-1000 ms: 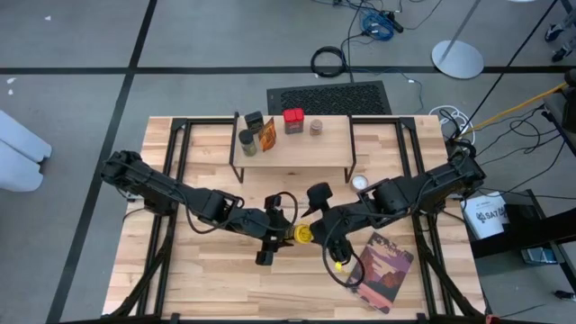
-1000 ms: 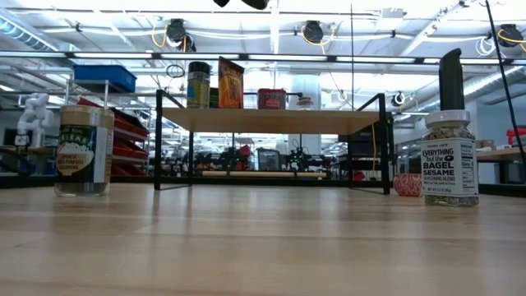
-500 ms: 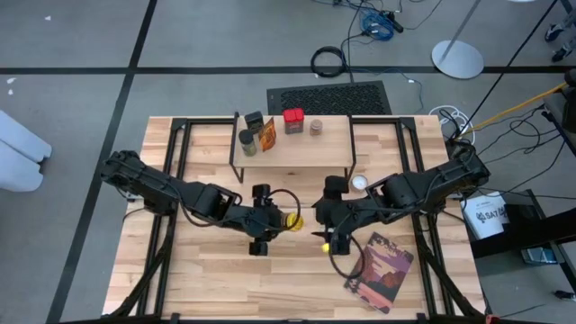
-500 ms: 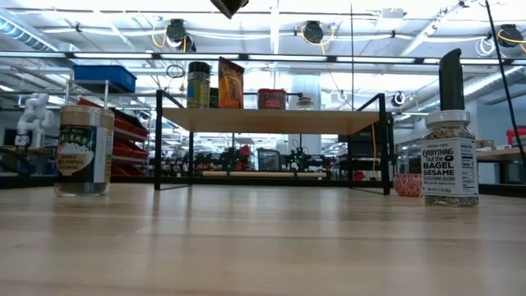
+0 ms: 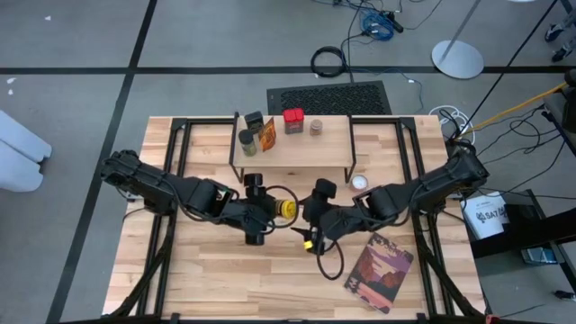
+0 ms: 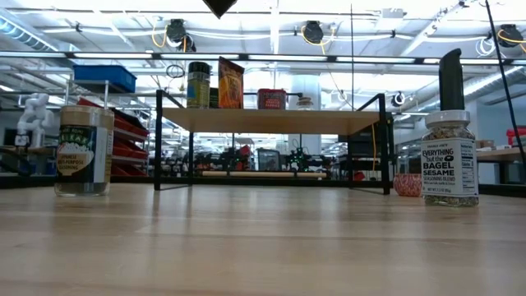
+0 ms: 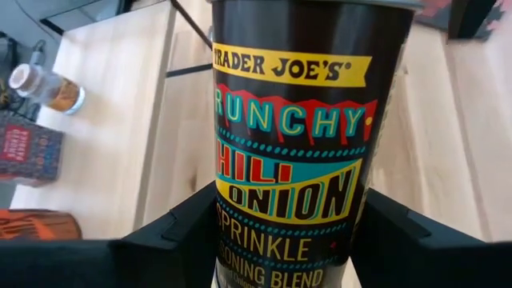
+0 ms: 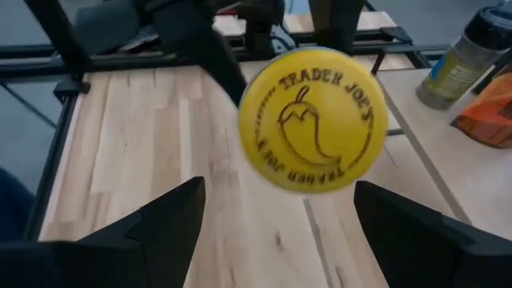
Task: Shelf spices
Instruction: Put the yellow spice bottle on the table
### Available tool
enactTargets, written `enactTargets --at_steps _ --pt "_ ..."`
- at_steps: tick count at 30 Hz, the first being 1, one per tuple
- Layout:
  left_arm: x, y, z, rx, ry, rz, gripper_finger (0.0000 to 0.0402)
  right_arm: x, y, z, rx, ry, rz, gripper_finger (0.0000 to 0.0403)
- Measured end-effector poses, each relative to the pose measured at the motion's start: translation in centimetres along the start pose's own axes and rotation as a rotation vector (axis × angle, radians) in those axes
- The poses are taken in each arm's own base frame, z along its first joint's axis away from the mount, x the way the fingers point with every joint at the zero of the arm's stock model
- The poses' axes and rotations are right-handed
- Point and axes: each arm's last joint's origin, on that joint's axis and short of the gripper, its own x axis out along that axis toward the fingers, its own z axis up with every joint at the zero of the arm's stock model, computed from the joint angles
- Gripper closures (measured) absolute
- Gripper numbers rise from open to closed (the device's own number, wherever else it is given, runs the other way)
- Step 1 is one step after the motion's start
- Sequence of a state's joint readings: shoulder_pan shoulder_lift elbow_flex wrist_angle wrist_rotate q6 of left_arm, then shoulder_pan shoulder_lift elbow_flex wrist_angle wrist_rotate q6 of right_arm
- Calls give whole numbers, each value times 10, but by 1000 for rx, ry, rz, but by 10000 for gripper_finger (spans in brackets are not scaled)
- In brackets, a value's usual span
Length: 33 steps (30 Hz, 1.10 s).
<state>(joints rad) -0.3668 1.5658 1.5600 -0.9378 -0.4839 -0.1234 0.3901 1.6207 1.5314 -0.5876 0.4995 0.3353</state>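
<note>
Spices are split between the shelf [image 5: 292, 144] and the table [image 5: 207, 270]. In size order: the table is a wood-plank surface with bare room along its near edge and at its near left corner; the shelf, a pale plank on thin black legs, stands at the middle of the table's far edge, and the right end of its plank is bare. The book [image 5: 380, 272] lies flat near the table's near right corner. The left gripper [image 5: 267, 211] is at mid-table with its jaws clamped on the chili onion jar [image 7: 292, 136], a dark-labelled jar held lying sideways: its long axis runs along the table's length and its yellow lid [image 8: 314, 130] points toward the right gripper [image 5: 308, 236], which waits just beside it with jaws apart and nothing between them. Four containers stand upright on the left half of the shelf: a dark-lidded jar [image 5: 246, 142] at the near left corner, an orange-labelled packet [image 5: 267, 135], a dark-topped container [image 5: 254, 120] behind them, and a red tin [image 5: 293, 121]; a tan-topped jar [image 5: 316, 127] stands near the plank's middle. A white-lidded jar [image 5: 360, 183] stands upright on the table off the shelf's near right leg.
</note>
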Motion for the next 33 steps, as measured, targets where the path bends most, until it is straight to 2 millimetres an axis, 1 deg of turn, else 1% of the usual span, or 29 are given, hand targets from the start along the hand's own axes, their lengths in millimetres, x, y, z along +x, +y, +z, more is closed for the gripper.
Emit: enactTargets --at_steps 5,9,16,22,25,33 --pt "0 2 -4 29 31 52 177 10 -4 0 5 -61 -3 94" --pt "0 3 -7 46 57 79 177 14 -8 3 -27 -96 -40 94" --pt "0 4 -6 63 54 104 176 21 -17 9 -61 -135 -67 94" --pt "1 6 -6 66 57 109 176 39 -16 9 -118 -148 -66 94" --pt "1 6 -6 67 57 110 176 45 -15 7 -134 -142 -69 94" --pt "1 6 -6 67 59 111 176 48 -14 10 -139 -173 -73 96"
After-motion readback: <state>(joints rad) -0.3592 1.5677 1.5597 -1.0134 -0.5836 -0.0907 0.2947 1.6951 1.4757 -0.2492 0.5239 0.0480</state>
